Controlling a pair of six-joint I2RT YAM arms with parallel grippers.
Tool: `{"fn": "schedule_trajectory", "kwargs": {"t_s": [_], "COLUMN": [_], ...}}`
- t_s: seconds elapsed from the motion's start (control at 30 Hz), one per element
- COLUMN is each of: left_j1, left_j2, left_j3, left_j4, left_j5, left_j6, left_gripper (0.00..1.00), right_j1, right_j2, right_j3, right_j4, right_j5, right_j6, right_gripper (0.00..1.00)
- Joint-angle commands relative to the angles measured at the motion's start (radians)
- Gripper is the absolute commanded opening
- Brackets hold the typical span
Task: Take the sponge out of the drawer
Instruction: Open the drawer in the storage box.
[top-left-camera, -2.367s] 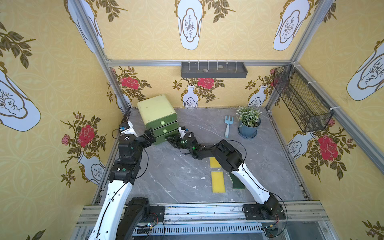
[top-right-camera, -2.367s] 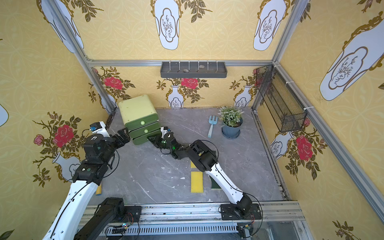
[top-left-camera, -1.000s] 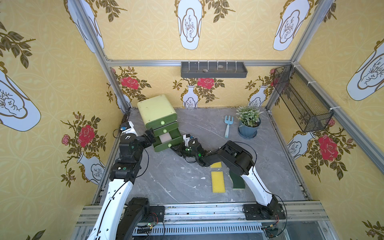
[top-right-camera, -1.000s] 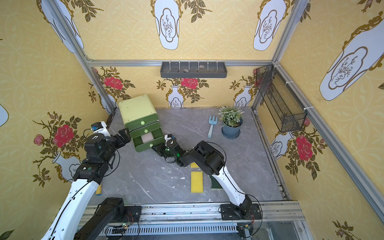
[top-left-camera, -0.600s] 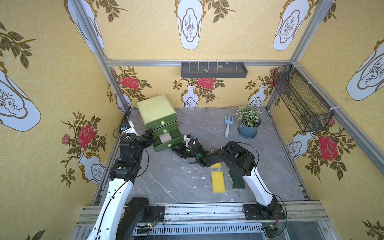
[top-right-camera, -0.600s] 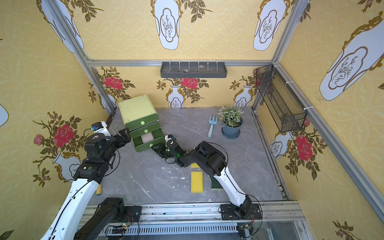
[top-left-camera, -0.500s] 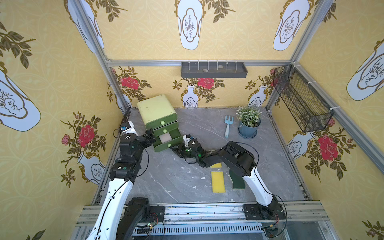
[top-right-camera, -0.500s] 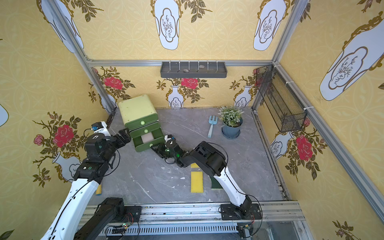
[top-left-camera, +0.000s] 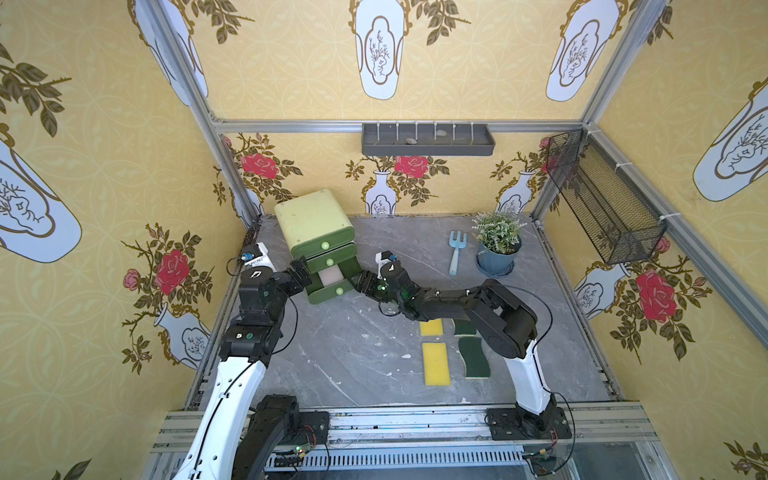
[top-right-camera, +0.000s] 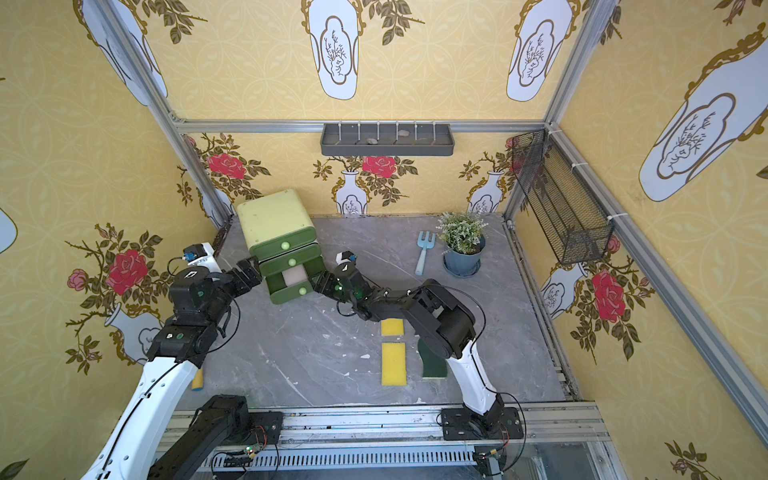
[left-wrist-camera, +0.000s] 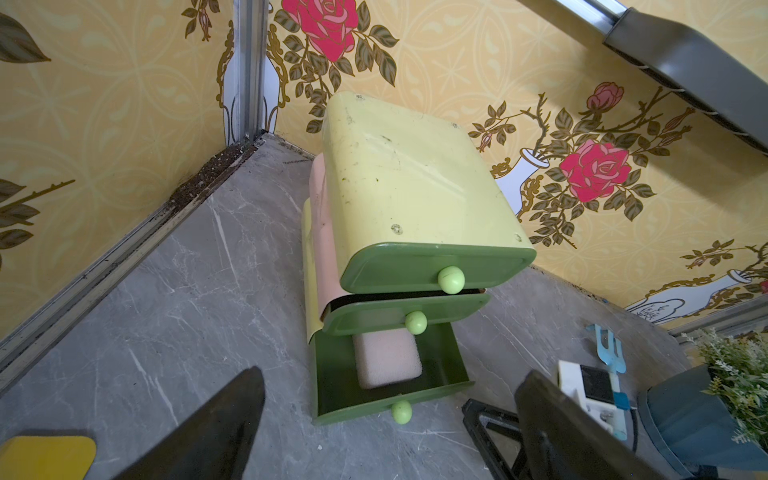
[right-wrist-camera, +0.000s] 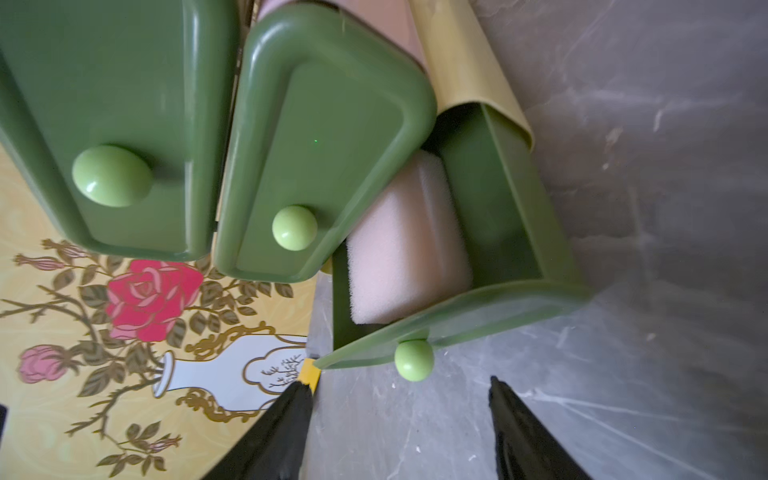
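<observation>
I stand by a little booth. The desk (top-left-camera: 353, 353) is grey stone with white streaks. The walls (top-left-camera: 104, 145) are yellow paper with red roses and white vases, held in silver metal bars. A grey shelf (top-left-camera: 428, 141) hangs on the back wall, and a black wire basket (top-left-camera: 602, 208) hangs on a side wall. In the back corner sits a small green chest (top-left-camera: 313, 218) with three drawers. The bottom drawer (left-wrist-camera: 453, 361) is pulled out. The pink sponge (left-wrist-camera: 386, 359) lies inside it, partly under the drawer above. A blue toy fork (top-left-camera: 456, 249) lies by a plant (top-left-camera: 496, 230) in a blue pot. Nearer to me, a yellow pad (top-left-camera: 436, 363) and a dark green pad (top-left-camera: 473, 357) lie flat on the desk. A white block (top-left-camera: 259, 253) on the left arm (top-left-camera: 232, 386) has tiny marks, too small to read. The right jaws are spread wide and hold nothing. Their black fingers (right-wrist-camera: 286, 428) point at the round knob (right-wrist-camera: 414, 360) of the bottom drawer, one on each side, close but not touching it. The left jaws are spread wide too and hold nothing. They are high above the desk in front of the chest, on the side away from the right arm (top-left-camera: 498, 316). They do not touch it.
</observation>
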Motion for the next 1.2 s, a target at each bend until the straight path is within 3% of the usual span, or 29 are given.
{"fn": "schedule_trajectory", "kwargs": {"t_s": [0.0, 0.13, 0.7, 1.17], "left_j1": [0.001, 0.001, 0.002, 0.004], "left_j2": [0.0, 0.0, 0.002, 0.003], "left_j3": [-0.008, -0.007, -0.007, -0.007], "left_j4": [0.024, 0.026, 0.025, 0.026], "left_j5": [0.006, 0.005, 0.007, 0.007], "left_j6": [0.008, 0.008, 0.008, 0.008], "left_gripper": [0.99, 0.99, 0.99, 0.99], "right_j1": [-0.023, -0.058, -0.092, -0.086], "right_j2": [-0.015, 0.017, 0.179, 0.194], "right_j3": [0.056, 0.146, 0.379, 0.405], "right_j4": [-0.218, -0.35, -0.462, -0.534], "right_j5": [0.071, 0.084, -0.023, -0.016], "right_j6": [-0.169, -0.243, -0.295, -0.335], "right_gripper": [0.74, 0.76, 0.72, 0.59]}}
